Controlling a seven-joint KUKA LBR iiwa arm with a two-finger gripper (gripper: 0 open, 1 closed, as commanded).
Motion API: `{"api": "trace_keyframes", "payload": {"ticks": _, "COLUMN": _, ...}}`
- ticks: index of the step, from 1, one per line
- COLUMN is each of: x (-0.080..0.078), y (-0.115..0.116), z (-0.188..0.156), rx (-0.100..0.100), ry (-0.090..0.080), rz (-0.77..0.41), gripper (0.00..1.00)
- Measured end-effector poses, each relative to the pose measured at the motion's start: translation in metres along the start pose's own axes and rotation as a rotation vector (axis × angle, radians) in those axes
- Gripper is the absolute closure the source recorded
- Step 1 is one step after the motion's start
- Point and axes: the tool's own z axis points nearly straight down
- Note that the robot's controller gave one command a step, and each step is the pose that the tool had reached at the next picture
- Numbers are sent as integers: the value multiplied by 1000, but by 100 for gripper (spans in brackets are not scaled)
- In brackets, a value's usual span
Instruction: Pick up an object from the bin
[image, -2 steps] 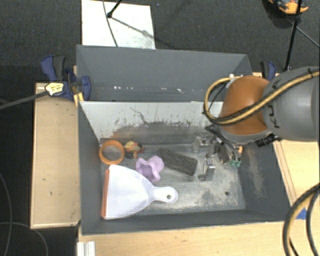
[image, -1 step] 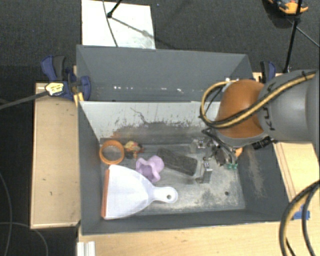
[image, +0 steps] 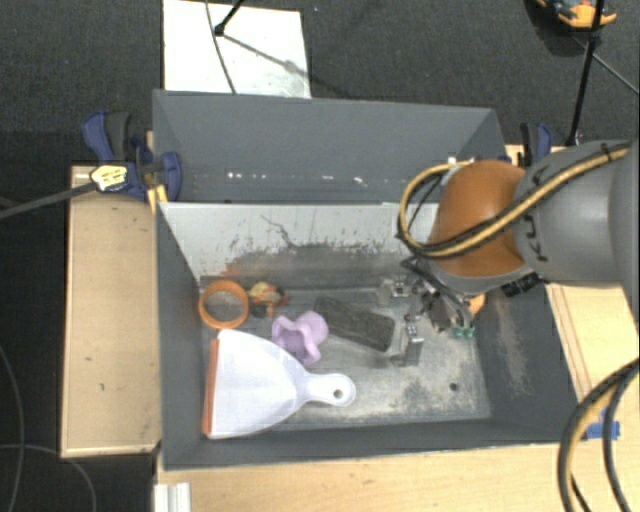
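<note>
Dark grey block (image: 355, 322), on bin (image: 440, 392) floor; hand (image: 408, 345) just beside its right end, spread or pinched cannot tell.

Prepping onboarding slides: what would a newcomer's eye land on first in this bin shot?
The white dustpan stands out most, lying across the front-left floor of the bin, with a purple plastic piece just behind it. The gripper hangs low right of centre, by the right end of a dark flat block. An orange ring lies at the back left.
</note>
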Motion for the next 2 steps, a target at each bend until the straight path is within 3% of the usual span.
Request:
{"api": "trace_keyframes", "payload": {"ticks": 1, "x": 0, "y": 6, "z": 8, "rx": -2, "ry": 3, "rz": 9, "gripper": 0}}
{"api": "trace_keyframes", "payload": {"ticks": 2, "x": -2, "y": 9, "z": 15, "rx": 0, "ry": 3, "rz": 190, "gripper": 100}}
